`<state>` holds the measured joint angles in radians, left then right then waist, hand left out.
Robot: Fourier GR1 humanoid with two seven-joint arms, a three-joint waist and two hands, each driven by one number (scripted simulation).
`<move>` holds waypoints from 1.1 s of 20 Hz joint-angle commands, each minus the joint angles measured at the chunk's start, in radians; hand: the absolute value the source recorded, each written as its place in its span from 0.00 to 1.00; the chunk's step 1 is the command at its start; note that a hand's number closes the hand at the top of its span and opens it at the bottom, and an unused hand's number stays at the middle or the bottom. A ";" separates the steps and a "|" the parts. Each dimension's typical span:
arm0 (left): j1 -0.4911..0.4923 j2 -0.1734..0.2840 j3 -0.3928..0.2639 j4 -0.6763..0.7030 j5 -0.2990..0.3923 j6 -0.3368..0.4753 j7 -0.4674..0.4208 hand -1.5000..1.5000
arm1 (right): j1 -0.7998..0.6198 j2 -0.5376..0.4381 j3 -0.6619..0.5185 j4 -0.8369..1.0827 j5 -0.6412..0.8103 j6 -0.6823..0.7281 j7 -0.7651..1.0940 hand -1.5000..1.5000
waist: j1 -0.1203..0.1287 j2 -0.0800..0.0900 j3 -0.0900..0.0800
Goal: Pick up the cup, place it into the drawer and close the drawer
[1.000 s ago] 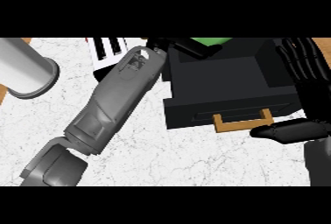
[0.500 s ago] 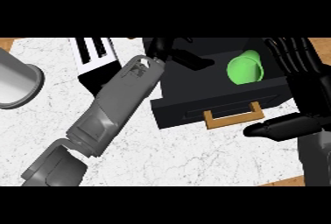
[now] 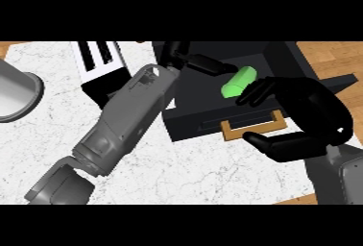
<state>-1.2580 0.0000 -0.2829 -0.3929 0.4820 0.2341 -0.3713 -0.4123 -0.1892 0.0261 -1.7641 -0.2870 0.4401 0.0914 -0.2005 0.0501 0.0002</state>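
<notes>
The green cup [image 3: 239, 81] lies on its side inside the open black drawer [image 3: 212, 120], near its middle. My left forearm crosses the counter from the lower left, and my left hand [image 3: 190, 58] is over the drawer's back left part, a straight finger pointing at the cup and ending just short of it. My right hand [image 3: 312, 115] arches over the drawer's front right corner, relaxed and holding nothing. Its fingertips [image 3: 257, 93] sit just below the cup and its thumb lies under the tan drawer handle [image 3: 251, 128].
A white upright cylinder on a grey round base [image 3: 16, 96] stands at the left edge of the white marble counter [image 3: 205, 168]. A black-and-white slotted appliance [image 3: 99, 60] sits beside the drawer, behind my left forearm. Wooden surface [image 3: 333, 55] shows at the upper right.
The cup has gone from the view's top edge down into the drawer and now lies on its side. My left hand's fingers have come off it. My right hand now arches over the drawer front.
</notes>
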 commanded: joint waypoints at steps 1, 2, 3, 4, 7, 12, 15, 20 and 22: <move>-0.008 0.000 0.022 -0.030 0.081 0.009 -0.065 0.00 | 0.004 -0.044 0.072 0.001 -0.056 0.115 0.071 1.00 | 0.017 -0.012 -0.001; -0.014 0.000 0.030 -0.035 0.104 0.025 -0.072 0.00 | -0.018 -0.079 0.076 0.023 -0.042 0.145 0.081 1.00 | 0.028 -0.011 -0.001; -0.001 0.000 0.035 -0.031 0.107 0.039 -0.094 0.00 | 0.031 -0.122 0.111 -0.005 -0.015 0.192 0.098 1.00 | 0.030 -0.019 -0.001; -0.023 0.000 0.052 -0.019 0.117 0.055 -0.085 0.00 | 0.026 -0.156 0.118 -0.001 0.017 0.206 0.116 1.00 | 0.049 -0.020 -0.001; -0.003 0.000 0.013 -0.005 0.133 0.092 -0.121 0.00 | 0.048 -0.185 0.150 -0.010 0.106 0.215 0.122 0.00 | 0.071 -0.025 0.000; -0.015 0.000 0.046 0.010 0.156 0.079 -0.121 0.00 | 0.083 -0.214 0.202 -0.032 0.415 0.129 0.064 0.00 | 0.143 -0.034 0.001; 0.058 0.000 0.044 -0.017 0.176 0.045 -0.186 0.00 | 0.151 -0.212 0.228 0.066 0.544 0.069 -0.040 0.00 | 0.169 -0.038 0.001; 0.063 0.027 0.079 -0.042 0.169 -0.015 -0.154 0.00 | 0.073 -0.141 0.306 0.358 0.693 -0.027 -0.097 0.00 | 0.226 -0.041 0.001; 0.109 0.021 0.081 -0.070 0.174 -0.018 -0.176 0.00 | 0.023 -0.123 0.338 0.454 0.740 -0.034 -0.118 0.00 | 0.236 -0.043 0.001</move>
<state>-1.1878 0.0101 -0.2153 -0.4281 0.6472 0.2436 -0.5470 -0.3210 -0.3401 0.3258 -1.4916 0.3575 0.4401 0.0176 0.0021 0.0106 0.0010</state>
